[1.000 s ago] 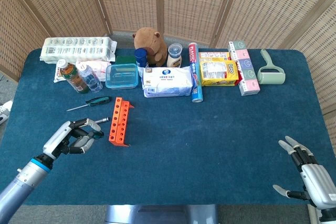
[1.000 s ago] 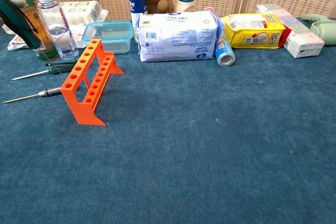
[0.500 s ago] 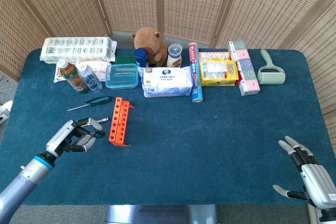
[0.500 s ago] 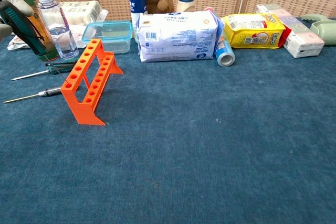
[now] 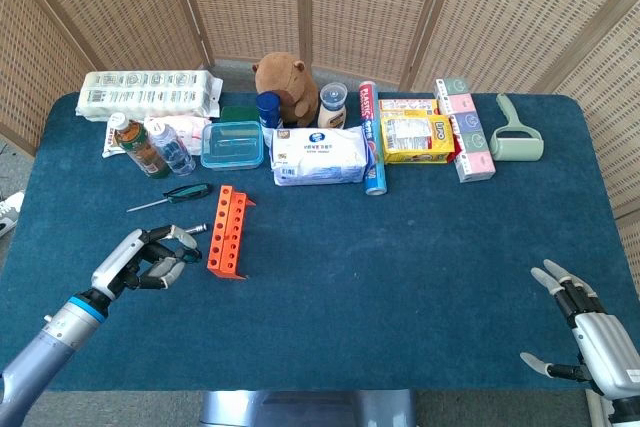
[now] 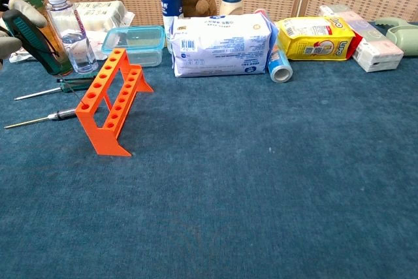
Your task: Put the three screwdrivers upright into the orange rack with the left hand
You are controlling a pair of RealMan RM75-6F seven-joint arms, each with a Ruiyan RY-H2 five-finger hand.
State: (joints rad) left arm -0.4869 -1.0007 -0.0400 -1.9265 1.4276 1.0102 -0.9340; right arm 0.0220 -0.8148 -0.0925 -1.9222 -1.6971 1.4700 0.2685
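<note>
Our left hand (image 5: 145, 259) grips one green-handled screwdriver (image 6: 38, 46), tilted, its tip near the orange rack (image 5: 227, 231). Our right hand (image 5: 588, 332) hovers above the table's near right corner, fingers spread, holding nothing. Screwdrivers, three: one held, one lying just left of the rack (image 6: 34, 119), one green-handled (image 5: 171, 194) lying behind it. Rack, one, all holes vacant. Beyond: two bottles (image 5: 163, 147), one clear lidded box (image 5: 232, 144), one wipes pack (image 5: 320, 156), one plush toy (image 5: 285, 85).
</note>
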